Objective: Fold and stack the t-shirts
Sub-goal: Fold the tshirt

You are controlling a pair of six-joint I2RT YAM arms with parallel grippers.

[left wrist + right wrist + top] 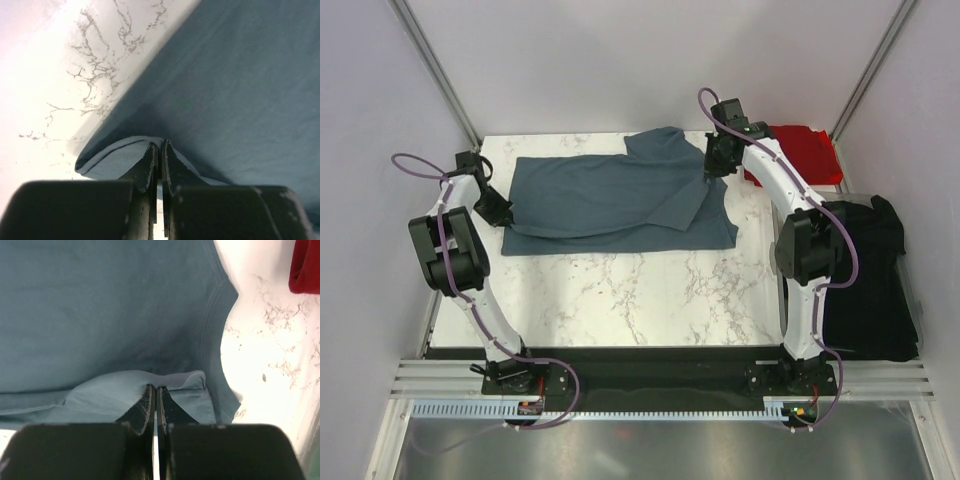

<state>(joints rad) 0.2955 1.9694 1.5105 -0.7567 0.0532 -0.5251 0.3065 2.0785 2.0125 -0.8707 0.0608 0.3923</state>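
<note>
My left gripper [160,150] and right gripper [155,392] each pinch the blue shirt [610,195] at its edge; I should lift both evenly, keeping the cloth between them taut.

Marble table [620,295] w/ blue-grey tee [610,195], red tee [810,150], black tees [865,275] rt edge.

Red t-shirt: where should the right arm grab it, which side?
Probably the rounded inner edge of the red t-shirt, from above on the table's centre side: the right wrist view shows it rolled there, bare marble beside it. The right arm partly covers that edge from overhead.
</note>
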